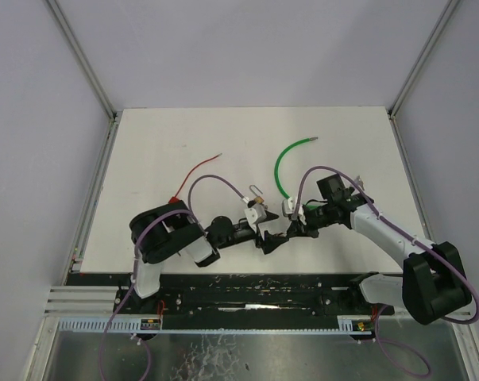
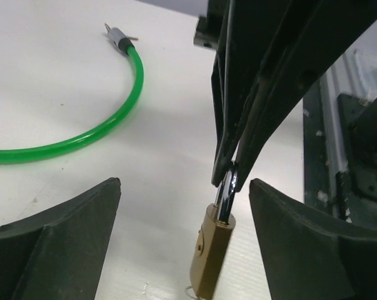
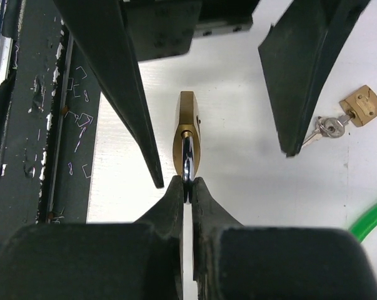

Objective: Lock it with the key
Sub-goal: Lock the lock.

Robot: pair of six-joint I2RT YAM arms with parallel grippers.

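Observation:
A brass padlock (image 3: 187, 134) hangs with its silver shackle (image 2: 227, 195) pinched between the tips of my right gripper (image 3: 188, 185), which is shut on it. My left gripper (image 2: 185, 187) is open. Its two fingers (image 2: 63, 240) stand on either side of the padlock's body (image 2: 213, 256) without touching it. In the top view both grippers meet near the table's front middle, the left gripper (image 1: 268, 239) facing the right gripper (image 1: 287, 232). A second brass padlock (image 3: 362, 105) with a key (image 3: 329, 127) in it lies on the table near the middle.
A green cable loop (image 2: 94, 128) lies on the white table behind the grippers, also seen as the green cable (image 1: 277, 163) in the top view. A thin red cable (image 1: 195, 171) lies at the left. The dark rail (image 3: 44, 125) runs along the table's front edge.

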